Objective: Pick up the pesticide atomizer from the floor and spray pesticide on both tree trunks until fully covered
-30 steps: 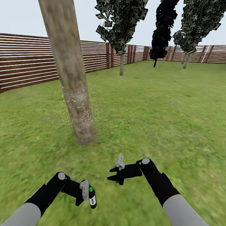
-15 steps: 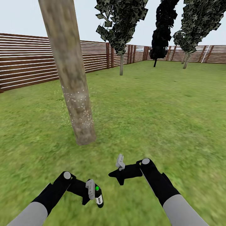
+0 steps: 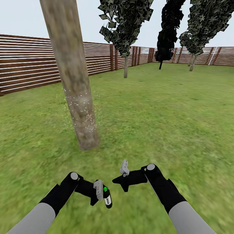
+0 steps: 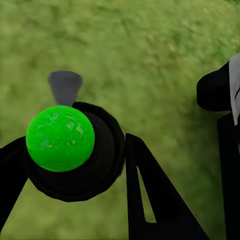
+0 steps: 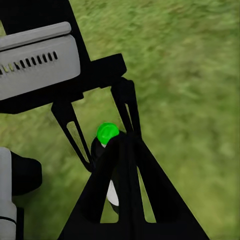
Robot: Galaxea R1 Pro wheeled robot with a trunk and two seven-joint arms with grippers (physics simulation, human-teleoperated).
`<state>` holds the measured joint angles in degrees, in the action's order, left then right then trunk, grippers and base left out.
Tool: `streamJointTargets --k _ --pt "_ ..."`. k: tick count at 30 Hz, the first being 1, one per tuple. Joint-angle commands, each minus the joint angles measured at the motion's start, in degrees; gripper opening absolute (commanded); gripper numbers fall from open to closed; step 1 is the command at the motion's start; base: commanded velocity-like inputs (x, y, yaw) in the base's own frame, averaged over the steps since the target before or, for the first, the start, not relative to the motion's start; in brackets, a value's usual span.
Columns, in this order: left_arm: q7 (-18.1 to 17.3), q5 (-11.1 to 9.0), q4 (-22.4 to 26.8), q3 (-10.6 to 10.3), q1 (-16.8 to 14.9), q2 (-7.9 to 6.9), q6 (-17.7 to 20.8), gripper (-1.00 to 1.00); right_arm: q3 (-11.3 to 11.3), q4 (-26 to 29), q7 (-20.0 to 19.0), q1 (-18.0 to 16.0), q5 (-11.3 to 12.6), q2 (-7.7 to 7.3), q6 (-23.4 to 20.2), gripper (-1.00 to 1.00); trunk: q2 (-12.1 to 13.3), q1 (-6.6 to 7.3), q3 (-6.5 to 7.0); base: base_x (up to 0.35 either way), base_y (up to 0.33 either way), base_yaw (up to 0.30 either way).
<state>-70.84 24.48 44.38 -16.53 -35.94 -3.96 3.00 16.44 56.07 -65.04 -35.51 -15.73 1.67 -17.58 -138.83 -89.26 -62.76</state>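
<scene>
In the head view a thick, mottled grey-brown tree trunk (image 3: pixel 70 65) leans up from the lawn at the left. White specks of pesticide (image 3: pixel 81 112) dot its lower part and the air beside it. My left gripper (image 3: pixel 103 197) is low and near, shut on the pesticide atomizer (image 3: pixel 107 199), a small dark sprayer with a green dot. The left wrist view shows that atomizer (image 4: pixel 95 170) between the black fingers (image 4: pixel 150 200). Just right of it my right gripper (image 3: pixel 119 182) hangs over the grass, holding nothing. In the right wrist view its fingertips (image 5: pixel 120 145) meet, pointing at the atomizer (image 5: pixel 106 134).
A brown slat fence (image 3: pixel 29 65) rings the green lawn (image 3: pixel 162 113). Three thin-trunked dark trees (image 3: pixel 125 29) (image 3: pixel 167 29) (image 3: pixel 201 26) stand far back near the fence. Open grass stretches ahead and to the right of the trunk.
My left arm has moved right and a little forward with the atomizer, closing in on the right gripper. The right arm has barely moved.
</scene>
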Motion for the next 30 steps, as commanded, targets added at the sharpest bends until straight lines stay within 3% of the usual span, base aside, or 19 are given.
streamJointTargets --k 1,5,30 --pt "0.0 0.0 0.0 0.0 0.0 0.03 0.0 -1.0 0.0 0.0 0.0 0.0 0.0 0.0 0.0 -1.0 0.0 0.0 0.0 0.0 0.0 0.0" --pt "-0.1 0.0 0.1 0.0 0.0 1.25 -0.1 -1.0 0.0 -0.1 0.0 0.0 0.0 0.0 0.0 -1.0 0.0 0.0 0.0 0.0 0.0 0.0" --pt "-2.1 -0.2 2.0 0.1 -1.5 1.99 0.0 -1.0 -0.2 -1.1 0.1 0.0 -0.1 -0.09 0.0 -1.0 0.0 0.0 0.0 0.0 0.0 0.0"
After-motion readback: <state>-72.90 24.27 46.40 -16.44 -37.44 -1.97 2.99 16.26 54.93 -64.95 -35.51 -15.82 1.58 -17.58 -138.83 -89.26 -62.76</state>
